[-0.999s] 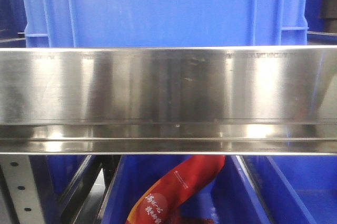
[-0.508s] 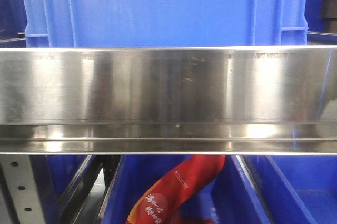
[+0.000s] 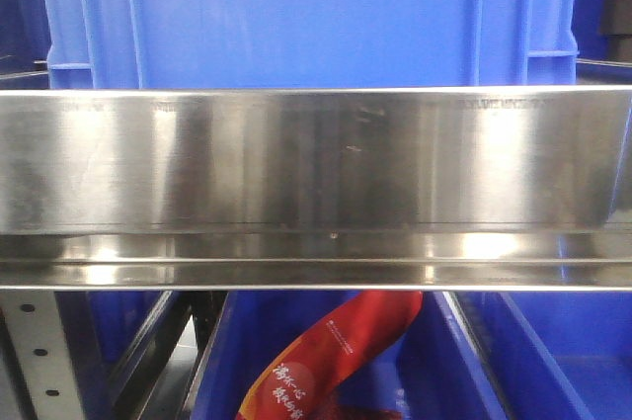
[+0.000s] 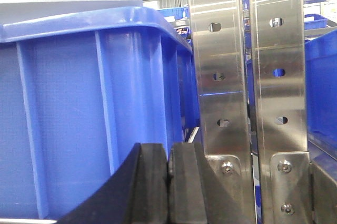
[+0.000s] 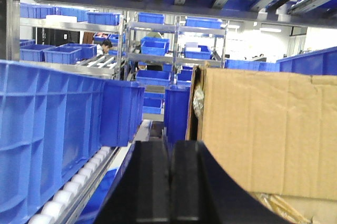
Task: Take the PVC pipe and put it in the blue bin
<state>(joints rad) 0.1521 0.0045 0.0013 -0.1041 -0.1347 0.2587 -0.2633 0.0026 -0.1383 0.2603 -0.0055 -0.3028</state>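
No PVC pipe shows in any view. A large blue bin (image 3: 306,15) stands on the steel shelf rail (image 3: 316,173) straight ahead. In the left wrist view the same kind of blue bin (image 4: 79,108) fills the left side, and my left gripper (image 4: 168,155) is shut with nothing between its black fingers, close to the bin's wall. My right gripper (image 5: 169,150) is also shut and empty, pointing down an aisle between a row of blue bins (image 5: 47,129) and a cardboard box (image 5: 263,129).
Perforated steel uprights (image 4: 221,76) stand just right of the left gripper. Below the shelf rail a lower blue bin (image 3: 434,361) holds a red packet (image 3: 336,356). White conveyor rollers (image 5: 68,192) run along the left of the right gripper. More blue bins (image 5: 158,45) on racks fill the background.
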